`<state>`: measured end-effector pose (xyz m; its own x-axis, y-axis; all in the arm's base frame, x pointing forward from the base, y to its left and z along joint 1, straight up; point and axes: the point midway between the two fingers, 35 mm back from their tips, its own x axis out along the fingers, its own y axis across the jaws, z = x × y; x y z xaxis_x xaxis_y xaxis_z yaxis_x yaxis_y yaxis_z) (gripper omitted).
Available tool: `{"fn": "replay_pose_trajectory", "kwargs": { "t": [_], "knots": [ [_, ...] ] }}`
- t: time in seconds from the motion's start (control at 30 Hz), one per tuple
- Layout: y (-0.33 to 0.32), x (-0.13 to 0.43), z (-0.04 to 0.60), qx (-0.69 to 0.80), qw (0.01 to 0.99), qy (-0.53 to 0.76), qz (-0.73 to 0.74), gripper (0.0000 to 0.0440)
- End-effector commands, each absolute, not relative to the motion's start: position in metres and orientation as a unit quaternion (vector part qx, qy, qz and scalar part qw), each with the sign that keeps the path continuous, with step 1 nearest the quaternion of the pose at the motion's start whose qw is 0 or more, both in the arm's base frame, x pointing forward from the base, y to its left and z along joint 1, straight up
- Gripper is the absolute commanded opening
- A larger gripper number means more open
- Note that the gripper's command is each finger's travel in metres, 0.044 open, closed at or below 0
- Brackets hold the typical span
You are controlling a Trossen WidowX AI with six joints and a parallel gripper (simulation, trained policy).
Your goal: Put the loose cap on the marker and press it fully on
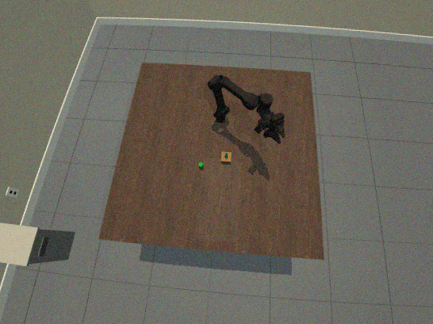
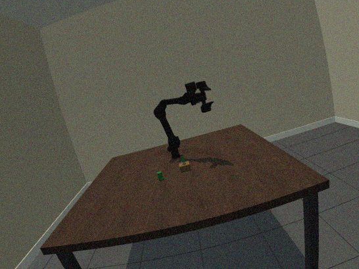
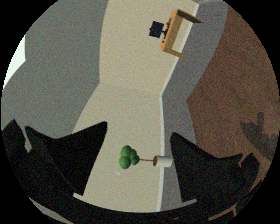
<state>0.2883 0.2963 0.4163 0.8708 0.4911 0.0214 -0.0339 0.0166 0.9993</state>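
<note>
Brown wooden table (image 1: 178, 207) (image 2: 197, 198) (image 3: 240, 65) | green cap (image 1: 201, 165) (image 2: 160, 176) upright | jaws (image 1: 280, 135) (image 2: 210, 96) open

Marker (image 1: 226, 155) (image 2: 183, 159) too small for detail; pale box (image 1: 15, 244) cropped by top view's left edge.

The marker (image 1: 226, 155) (image 2: 183, 159) stands up in the block (image 1: 226, 160) (image 2: 185, 168). The cap (image 1: 201, 165) (image 2: 160, 176) stands near the block, apart from it. Block and cap both sit on the surface (image 1: 170, 199) (image 2: 197, 198), under open air.
</note>
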Motion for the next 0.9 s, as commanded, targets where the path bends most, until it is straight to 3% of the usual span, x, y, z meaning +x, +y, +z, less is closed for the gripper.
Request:
{"fn": "replay_pose_trajectory", "kwargs": {
  "t": [0.0, 0.87],
  "knots": [
    [0.291, 0.292, 0.417, 0.677, 0.692, 0.174, 0.181, 0.034],
    [0.233, 0.33, 0.387, 0.669, 0.709, 0.215, 0.058, 0.034]
  ]
}}
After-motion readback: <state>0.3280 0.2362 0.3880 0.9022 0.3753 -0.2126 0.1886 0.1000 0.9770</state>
